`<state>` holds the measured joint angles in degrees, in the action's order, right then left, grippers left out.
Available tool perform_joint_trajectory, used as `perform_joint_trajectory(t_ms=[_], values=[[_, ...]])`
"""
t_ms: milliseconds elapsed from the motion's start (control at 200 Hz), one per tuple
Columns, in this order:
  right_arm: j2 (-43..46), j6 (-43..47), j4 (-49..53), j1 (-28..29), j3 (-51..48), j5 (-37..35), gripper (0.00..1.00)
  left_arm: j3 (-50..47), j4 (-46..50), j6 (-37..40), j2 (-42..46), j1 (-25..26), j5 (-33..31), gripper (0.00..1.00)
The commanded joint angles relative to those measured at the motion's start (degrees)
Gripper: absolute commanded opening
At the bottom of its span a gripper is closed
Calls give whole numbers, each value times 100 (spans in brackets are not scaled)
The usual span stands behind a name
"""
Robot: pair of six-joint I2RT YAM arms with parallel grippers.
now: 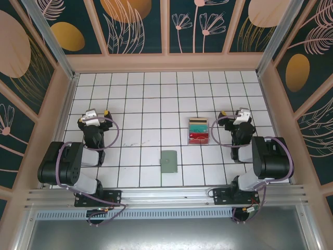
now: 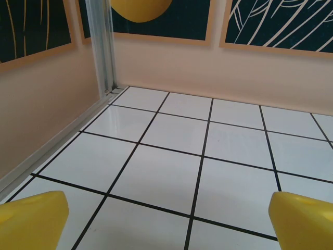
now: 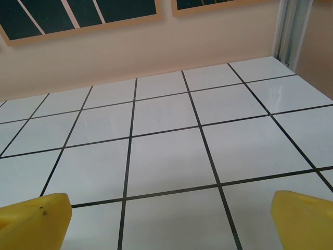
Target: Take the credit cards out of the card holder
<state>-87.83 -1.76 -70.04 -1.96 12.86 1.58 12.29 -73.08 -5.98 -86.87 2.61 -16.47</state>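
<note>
A grey-green object lies flat on the tiles near the front middle, showing a single panel. Behind it to the right stands the small clear card holder holding a yellow-gold card (image 1: 198, 121), a teal card (image 1: 198, 128) and a red card (image 1: 197, 137). My left gripper (image 1: 94, 115) hovers at the left, far from both, open with nothing between its yellow fingertips (image 2: 34, 219). My right gripper (image 1: 237, 115) is just right of the card holder, open and empty too, its yellow fingertips (image 3: 304, 219) wide apart over bare tiles.
The white tiled floor (image 1: 145, 104) is boxed in by peach walls (image 1: 166, 62) on three sides. An aluminium post (image 2: 101, 47) stands in the far left corner and another post (image 3: 291, 28) in the far right corner.
</note>
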Motion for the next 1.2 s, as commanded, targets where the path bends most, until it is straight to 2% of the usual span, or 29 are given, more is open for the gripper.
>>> perform_joint_trajectory(t_ms=[0, 731, 776, 906, 1056, 1096, 1196], values=[[-34, 78, -45, -50, 103, 96, 99, 27, -196, 79, -24, -40, 83, 99], [5, 51, -27, -51, 106, 21, 99, 89, -11, 53, 105, -42, 52, 99], [130, -4, 196, -42, 154, -127, 99, 301, 582, -4, 380, -44, -133, 99], [1010, -183, 1942, -42, 678, -556, 99, 1687, 3559, -313, 1028, -42, -679, 99], [1960, -827, 2818, -48, 845, -754, 99, 3376, 6455, -1473, 1154, -42, -984, 99], [2199, -1148, 3125, -56, 948, -774, 99, 3752, 7034, -1713, 1128, -41, -904, 99], [2662, -2235, 4479, -93, 1485, -1163, 99, 4220, 7861, -2106, 1188, -42, -225, 99]])
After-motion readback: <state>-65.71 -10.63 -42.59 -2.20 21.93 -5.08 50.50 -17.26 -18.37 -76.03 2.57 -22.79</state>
